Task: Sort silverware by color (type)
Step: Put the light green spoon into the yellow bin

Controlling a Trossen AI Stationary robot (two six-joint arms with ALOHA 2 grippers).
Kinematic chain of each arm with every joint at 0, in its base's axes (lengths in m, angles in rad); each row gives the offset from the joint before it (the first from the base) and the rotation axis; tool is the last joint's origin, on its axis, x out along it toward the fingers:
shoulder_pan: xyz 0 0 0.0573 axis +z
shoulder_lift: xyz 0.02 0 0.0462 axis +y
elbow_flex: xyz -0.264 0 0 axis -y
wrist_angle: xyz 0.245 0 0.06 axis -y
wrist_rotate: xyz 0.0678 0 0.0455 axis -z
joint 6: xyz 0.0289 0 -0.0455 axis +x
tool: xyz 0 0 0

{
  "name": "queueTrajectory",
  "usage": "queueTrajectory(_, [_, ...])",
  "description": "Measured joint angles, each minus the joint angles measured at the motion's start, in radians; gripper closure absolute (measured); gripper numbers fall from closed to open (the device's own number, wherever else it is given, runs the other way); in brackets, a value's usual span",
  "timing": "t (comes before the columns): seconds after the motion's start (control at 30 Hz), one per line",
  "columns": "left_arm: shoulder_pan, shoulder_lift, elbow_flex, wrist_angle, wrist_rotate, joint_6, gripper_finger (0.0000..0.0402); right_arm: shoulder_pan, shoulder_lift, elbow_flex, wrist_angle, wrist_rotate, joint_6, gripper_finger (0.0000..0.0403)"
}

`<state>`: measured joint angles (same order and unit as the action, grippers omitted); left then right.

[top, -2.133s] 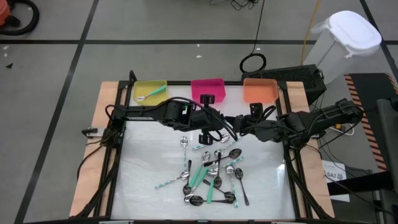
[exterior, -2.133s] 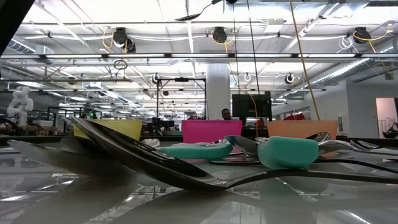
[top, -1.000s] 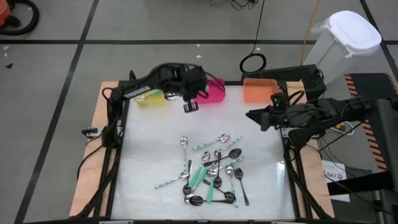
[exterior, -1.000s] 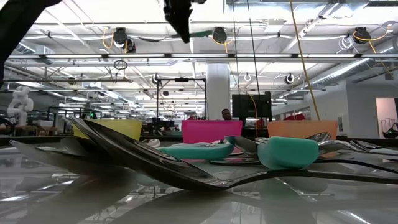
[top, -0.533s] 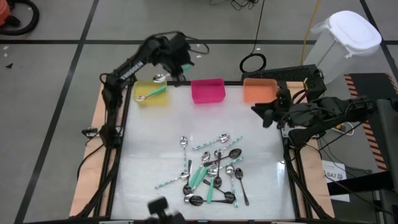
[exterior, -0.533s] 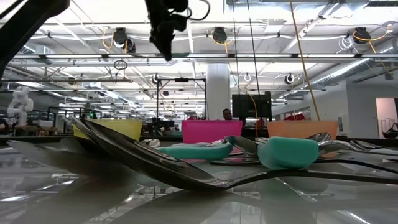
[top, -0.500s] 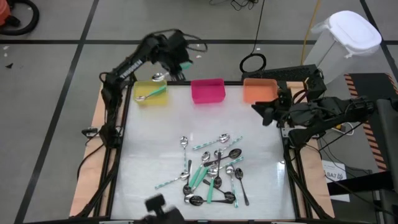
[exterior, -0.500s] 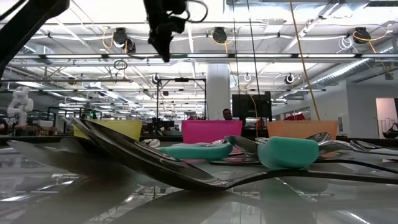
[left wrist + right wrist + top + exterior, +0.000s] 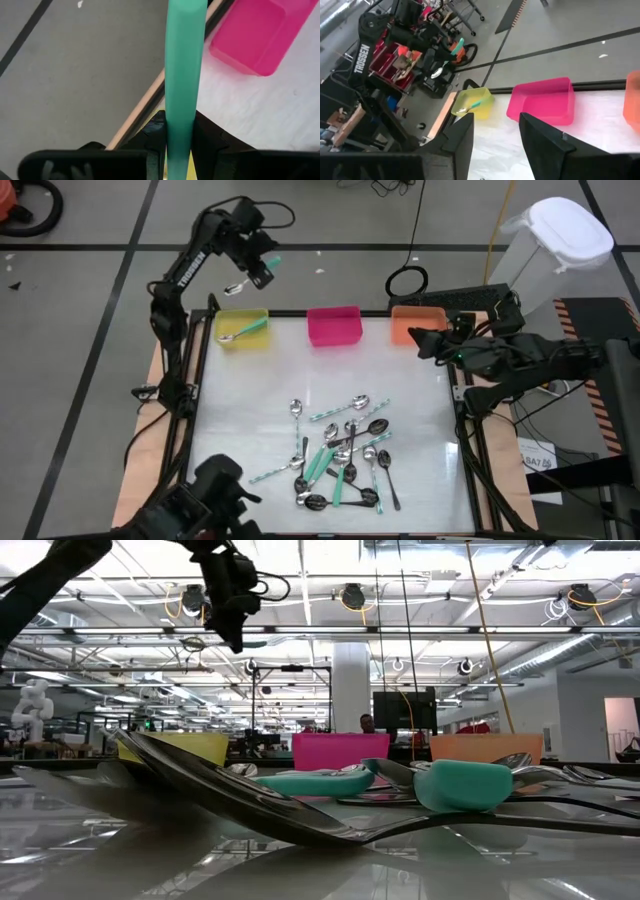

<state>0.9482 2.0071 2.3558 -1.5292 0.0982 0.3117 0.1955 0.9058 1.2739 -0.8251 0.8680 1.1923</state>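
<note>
My left gripper (image 9: 256,273) is raised beyond the table's far edge, behind the yellow bin (image 9: 243,327), and is shut on a teal-handled spoon (image 9: 182,75). The right wrist view shows that spoon (image 9: 448,57) from afar. Another teal-handled spoon (image 9: 243,332) lies in the yellow bin. The remaining silverware (image 9: 340,455), in teal, silver and dark, lies heaped on the white table top near its front. My right gripper (image 9: 495,135) hangs open and holds nothing; it is at the table's far right, by the orange bin (image 9: 415,323). My left gripper pinches the spoon's teal handle (image 9: 179,132) between its two fingers, which lie across it. The fingers slant steeply down. The handle's free end (image 9: 272,260) sticks out on one side and the silver bowl (image 9: 234,288) on the other. The spoon is lifted clear.
The pink bin (image 9: 334,325) stands between the yellow and orange bins along the far edge. A dark bulky shape (image 9: 205,500) juts into the high view at the near left corner. In the low view the spoons (image 9: 300,790) lie close in front, with the left gripper (image 9: 232,600) high above.
My left gripper has swung with the teal-handled spoon from above the pink bin toward the table's far left, past the far edge behind the yellow bin, rolling as it went. My right gripper has turned a little toward the far edge. The dark shape has come in at the near left.
</note>
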Motion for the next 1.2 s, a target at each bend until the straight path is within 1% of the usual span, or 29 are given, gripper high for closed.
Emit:
queueTrajectory(0.13, [0.036,0.0,0.0,0.001,0.055,0.002,0.0343,0.0,0.027,0.0,0.055,0.0,-0.01,0.0248])
queueTrajectory(0.33, [0.052,0.0,0.0,-0.018,0.059,-0.035,0.0343,0.0,0.075,0.0,0.118,-0.004,-0.047,0.0248])
queueTrajectory(0.53, [0.023,0.0,0.0,-0.039,0.06,-0.041,0.0343,0.0,0.112,0.0,0.143,0.001,-0.054,0.0248])
queueTrajectory(0.67, [-0.01,-0.007,-0.001,-0.04,0.085,-0.091,0.0343,0.0,0.118,0.0,0.145,-0.003,-0.053,0.0248])
queueTrajectory(0.8, [-0.079,-0.041,-0.001,-0.041,0.065,-0.162,0.0343,0.0,0.117,0.0,0.149,-0.002,-0.054,0.0248])
queueTrajectory(0.97, [-0.185,-0.083,-0.001,-0.042,-0.044,-0.238,0.0343,0.0,0.116,0.0,0.148,-0.001,-0.058,0.0248])
queueTrajectory(1.1, [-0.269,-0.12,-0.02,-0.045,-0.127,-0.332,0.0343,0.0,0.116,0.0,0.148,-0.001,-0.09,0.0248])
queueTrajectory(1.2, [-0.353,-0.146,-0.032,-0.044,-0.135,-0.379,0.0343,-0.001,0.116,0.0,0.148,-0.001,-0.119,0.0248])
